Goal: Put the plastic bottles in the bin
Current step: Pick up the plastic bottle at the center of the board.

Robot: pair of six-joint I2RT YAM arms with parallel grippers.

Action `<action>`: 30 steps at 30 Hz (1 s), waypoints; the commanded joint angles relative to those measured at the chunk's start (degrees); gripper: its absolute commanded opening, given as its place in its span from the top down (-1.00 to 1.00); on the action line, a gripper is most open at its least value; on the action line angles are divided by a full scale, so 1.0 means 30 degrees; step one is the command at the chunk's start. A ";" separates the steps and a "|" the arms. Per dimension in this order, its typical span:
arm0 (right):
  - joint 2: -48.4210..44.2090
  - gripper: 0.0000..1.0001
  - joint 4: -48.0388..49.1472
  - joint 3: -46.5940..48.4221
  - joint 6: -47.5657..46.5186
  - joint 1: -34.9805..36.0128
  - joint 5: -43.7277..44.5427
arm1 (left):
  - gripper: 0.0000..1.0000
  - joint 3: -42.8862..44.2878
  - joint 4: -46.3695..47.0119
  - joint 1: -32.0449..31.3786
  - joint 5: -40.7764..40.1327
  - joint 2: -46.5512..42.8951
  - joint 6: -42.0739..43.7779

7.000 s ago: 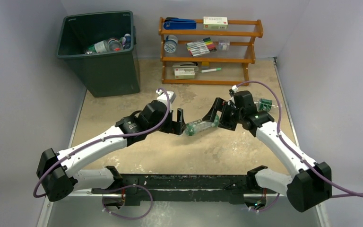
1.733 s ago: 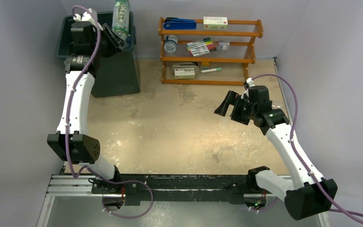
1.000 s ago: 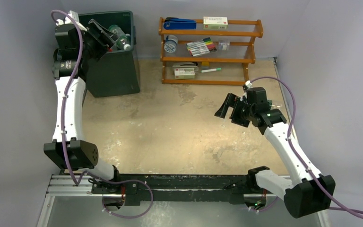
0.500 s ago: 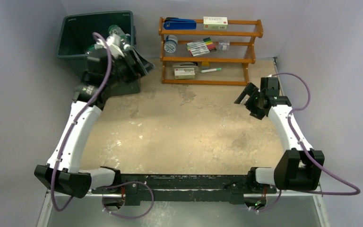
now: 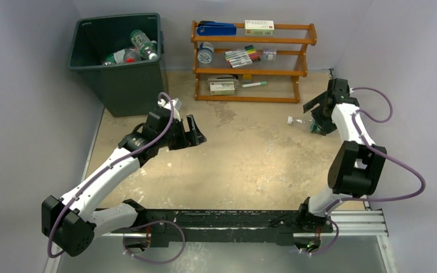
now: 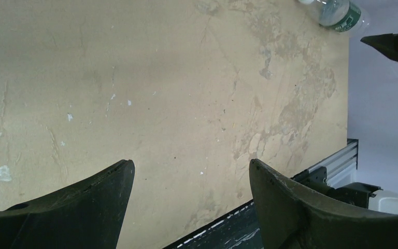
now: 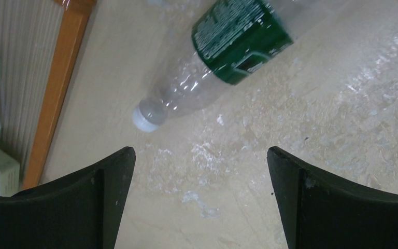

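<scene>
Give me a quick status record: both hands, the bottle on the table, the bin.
left hand: open, empty, over bare table
right hand: open, empty, just short of the bottle, not touching
bottle: green label, white cap, lying on its side near the rack's right end
bin: upright, far-left corner, several bottles inside
left to do: one bottle seen outside the bin

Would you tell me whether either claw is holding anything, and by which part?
Nothing is held: the left claw and right claw are open; the bottle lies free.
</scene>
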 commanded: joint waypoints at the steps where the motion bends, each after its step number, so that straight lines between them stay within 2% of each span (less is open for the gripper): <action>1: 0.1005 -1.00 -0.1740 0.2008 0.2466 -0.0580 0.2464 | -0.62 -0.1129 0.2275 -0.0641 -0.0643 -0.0941 -0.0400; 15: 0.6614 -1.00 -0.4119 0.6006 0.5050 -0.2323 0.4238 | -0.62 -0.2251 0.2511 -0.0884 -0.0234 -0.0826 0.0008; 24: 0.8492 -0.94 -0.3776 0.6777 0.4821 -0.2369 0.3987 | -0.62 -0.2021 0.2540 -0.0913 -0.0150 -0.0301 0.0112; 28: 0.7859 -0.73 -0.2358 0.5427 0.3953 -0.2373 0.3983 | -0.62 -0.1948 0.2727 -0.1007 -0.0022 -0.0001 -0.0083; 30: 0.7251 -0.44 -0.1364 0.4558 0.3400 -0.2352 0.4102 | -0.62 -0.1894 0.2918 -0.1133 0.0128 0.0171 -0.0176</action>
